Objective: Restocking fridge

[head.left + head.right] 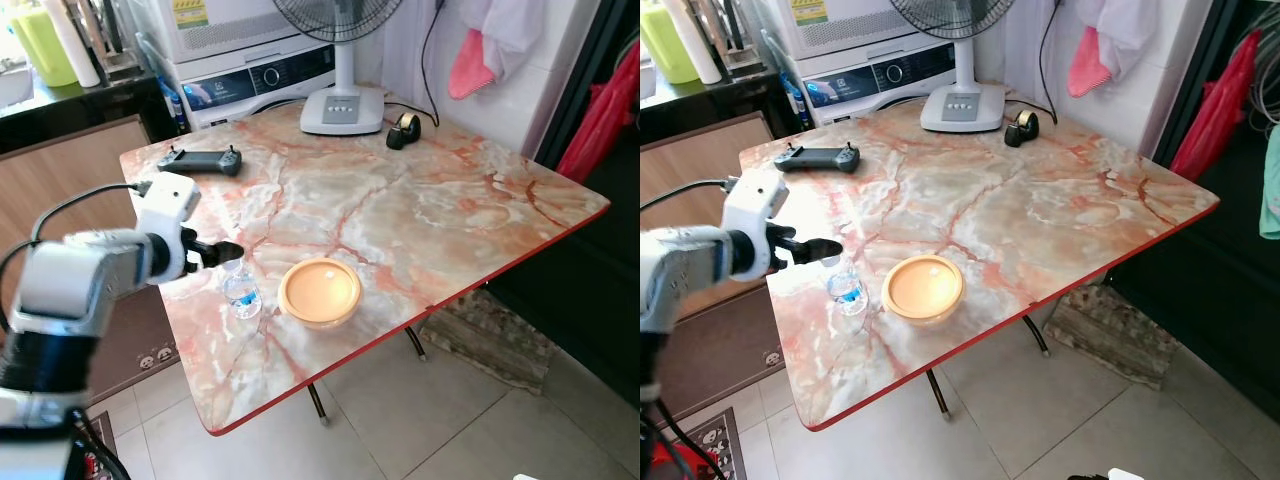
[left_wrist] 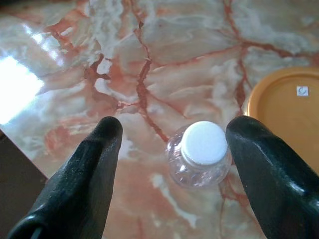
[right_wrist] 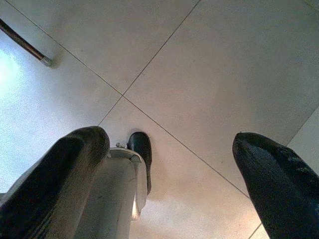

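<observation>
The left arm reaches in from the lower left of the head view, bent at the elbow, its white wrist block leading and the left gripper (image 2: 172, 149) held just above the small water bottle (image 1: 242, 294). Its two black fingers (image 2: 94, 164) stand wide apart, one on each side of the bottle's white cap (image 2: 203, 143), touching nothing. The bottle is clear plastic with a blue label, upright on the marble-patterned table (image 1: 430, 215) near the front edge, left of centre in the frame. Just beside it, to the right, sits a round orange lidded container (image 1: 319, 292). The right gripper (image 3: 169, 164) hangs idle over the tiled floor (image 3: 209, 74), fingers spread and empty.
</observation>
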Controlling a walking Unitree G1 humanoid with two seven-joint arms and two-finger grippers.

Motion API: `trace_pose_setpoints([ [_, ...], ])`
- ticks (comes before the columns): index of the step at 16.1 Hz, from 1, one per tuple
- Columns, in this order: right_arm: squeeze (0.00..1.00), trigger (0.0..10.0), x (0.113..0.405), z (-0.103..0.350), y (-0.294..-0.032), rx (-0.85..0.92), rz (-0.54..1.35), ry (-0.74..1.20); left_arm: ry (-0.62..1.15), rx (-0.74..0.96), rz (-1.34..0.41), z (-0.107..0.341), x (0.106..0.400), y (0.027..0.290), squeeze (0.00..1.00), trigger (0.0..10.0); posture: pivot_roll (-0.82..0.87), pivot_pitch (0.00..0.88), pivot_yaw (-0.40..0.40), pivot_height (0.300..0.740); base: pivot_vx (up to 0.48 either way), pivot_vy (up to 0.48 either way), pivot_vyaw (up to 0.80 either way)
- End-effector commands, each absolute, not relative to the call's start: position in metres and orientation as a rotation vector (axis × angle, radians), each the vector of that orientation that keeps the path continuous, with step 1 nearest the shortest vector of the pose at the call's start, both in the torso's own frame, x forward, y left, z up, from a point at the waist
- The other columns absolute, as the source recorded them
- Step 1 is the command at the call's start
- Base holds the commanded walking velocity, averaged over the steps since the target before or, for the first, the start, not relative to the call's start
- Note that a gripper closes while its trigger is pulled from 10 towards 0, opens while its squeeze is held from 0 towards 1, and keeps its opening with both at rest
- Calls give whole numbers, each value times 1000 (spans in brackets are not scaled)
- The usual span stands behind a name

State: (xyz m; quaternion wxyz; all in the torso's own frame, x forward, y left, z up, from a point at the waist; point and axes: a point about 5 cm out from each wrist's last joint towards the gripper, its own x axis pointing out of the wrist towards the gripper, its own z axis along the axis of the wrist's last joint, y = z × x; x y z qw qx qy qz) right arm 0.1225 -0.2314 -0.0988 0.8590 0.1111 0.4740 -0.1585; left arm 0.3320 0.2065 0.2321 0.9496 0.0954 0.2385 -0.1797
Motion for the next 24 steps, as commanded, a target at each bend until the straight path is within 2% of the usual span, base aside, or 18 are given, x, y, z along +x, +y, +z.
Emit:
trace_pose_setpoints([
  [1,0,10000,120,-100,-227,235,-327,1007,486,230,-393,237,335,207,0,10000,129,0,72,740,0,0,0],
  [10,0,10000,118,-101,-228,230,-327,1011,522,209,-486,221,336,194,0,10000,97,0,81,740,0,0,0],
  [23,0,10000,113,-101,-232,212,-316,1021,531,185,-420,206,345,199,0,10000,68,0,68,740,0,0,0],
  [24,0,10000,113,-101,-233,212,-316,1021,532,183,-418,206,345,199,0,3451,69,0,66,740,0,0,0],
])
